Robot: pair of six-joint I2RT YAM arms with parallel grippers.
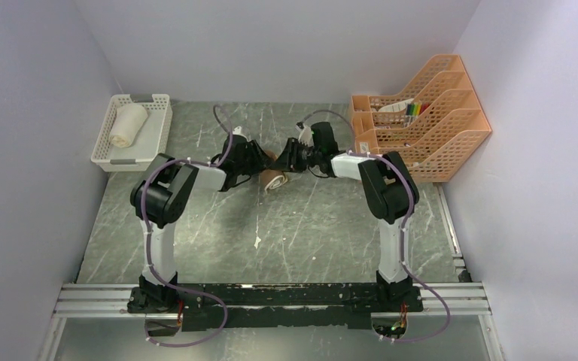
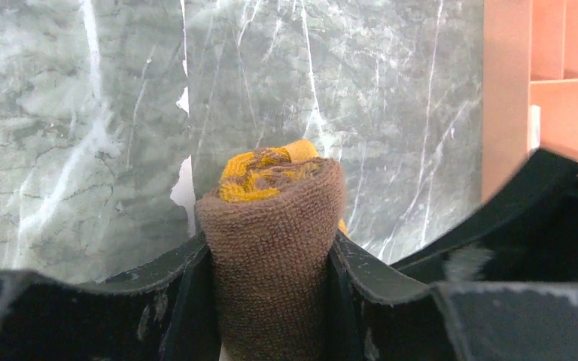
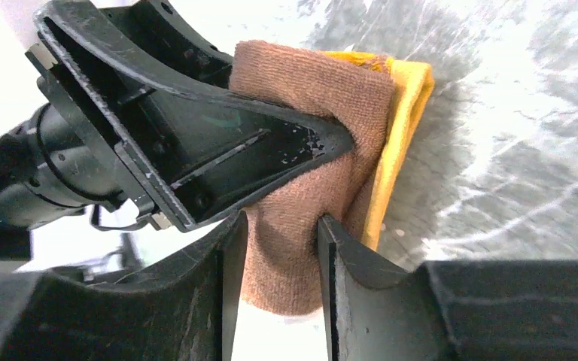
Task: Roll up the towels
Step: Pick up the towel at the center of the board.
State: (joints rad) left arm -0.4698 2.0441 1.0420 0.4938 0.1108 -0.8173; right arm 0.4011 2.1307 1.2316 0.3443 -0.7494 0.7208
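Top view, from the left: white towel point(image 1: 126, 124) lies rolled in the basket point(image 1: 159, 113). Mid-table point(image 1: 308, 226), I see my left claw point(image 2: 271, 263) clamping the rolled brown towel point(image 1: 275, 180), and my right claw point(image 3: 278, 241) pinching it from the opposite side.

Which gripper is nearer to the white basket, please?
Left: the left gripper is at mid-table, right of the white basket; the right gripper is farther right, across the brown towel.

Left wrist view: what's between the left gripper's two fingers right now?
In the left wrist view, the rolled brown towel fills the gap between the fingers of the left gripper, both touching its sides, its yellow reverse showing at the end.
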